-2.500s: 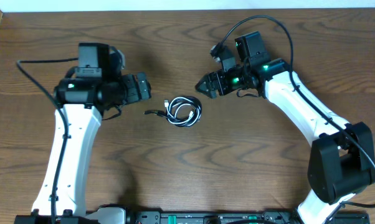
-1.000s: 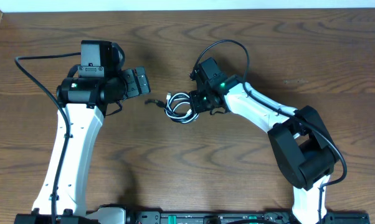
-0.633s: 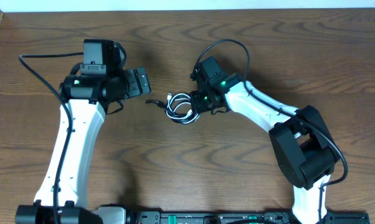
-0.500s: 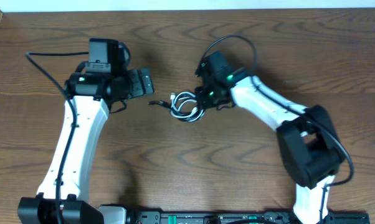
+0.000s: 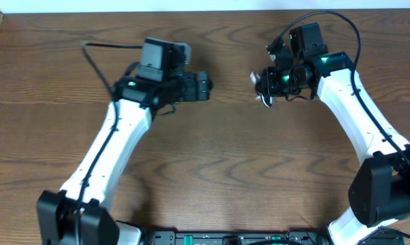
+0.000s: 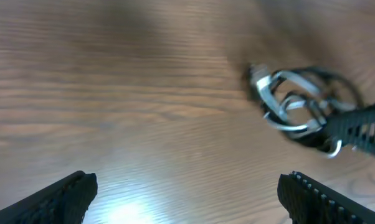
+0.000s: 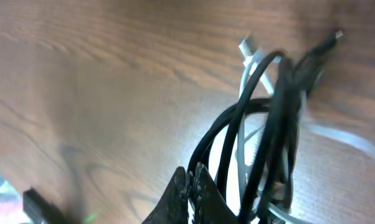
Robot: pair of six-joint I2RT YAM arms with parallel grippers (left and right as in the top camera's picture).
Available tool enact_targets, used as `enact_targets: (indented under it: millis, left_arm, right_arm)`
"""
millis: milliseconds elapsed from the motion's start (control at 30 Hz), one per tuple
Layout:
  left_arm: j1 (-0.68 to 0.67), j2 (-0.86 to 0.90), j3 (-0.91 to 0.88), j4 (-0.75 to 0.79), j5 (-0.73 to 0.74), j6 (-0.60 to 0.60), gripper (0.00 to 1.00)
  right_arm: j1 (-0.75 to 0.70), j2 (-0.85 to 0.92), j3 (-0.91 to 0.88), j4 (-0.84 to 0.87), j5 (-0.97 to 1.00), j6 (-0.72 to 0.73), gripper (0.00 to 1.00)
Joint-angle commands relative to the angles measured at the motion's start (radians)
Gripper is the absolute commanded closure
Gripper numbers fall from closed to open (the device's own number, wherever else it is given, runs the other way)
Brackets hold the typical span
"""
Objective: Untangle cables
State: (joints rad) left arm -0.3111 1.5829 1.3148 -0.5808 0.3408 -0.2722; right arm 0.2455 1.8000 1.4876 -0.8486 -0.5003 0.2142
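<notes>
The cables, a thin black one and a thin white one, hang looped together as one tangled bundle. My right gripper is shut on the cables at the black loops. A white plug and a black plug stick out of the bundle's far side. Overhead, my right gripper holds the cables above the table, right of centre at the back. My left gripper is open, a little to their left and pointing at them. In the left wrist view the cables hang ahead to the right, held by my right gripper at the picture's edge.
The wooden table carries nothing else that I can see. A thick black wire loops over the right arm and another trails from the left arm. The right arm runs down the right side.
My right gripper has lifted the tangled cables off the table's middle and carried them back and to the right. My left arm has swung right after them, still open.
</notes>
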Motion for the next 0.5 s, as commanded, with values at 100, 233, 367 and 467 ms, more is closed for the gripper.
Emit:
enact_targets:
  millis: [100,233,367,467]
  left_arm:
    - [-0.035,0.056,0.0,0.036,0.018,-0.097,0.02]
    - [-0.035,0.063,0.0,0.033,0.018,-0.1,0.02]
    - [-0.035,0.063,0.0,0.034,0.014,-0.099,0.02]
    - [-0.035,0.063,0.0,0.034,0.014,-0.099,0.02]
  right_arm:
    - [0.013,0.003,0.004,-0.024,-0.001,-0.003,0.99]
    - [0.013,0.005,-0.005,-0.027,0.064,0.049,0.99]
    - [0.017,0.021,-0.007,-0.043,0.145,0.114,0.99]
    - [0.016,0.03,-0.011,-0.051,0.211,0.143,0.99]
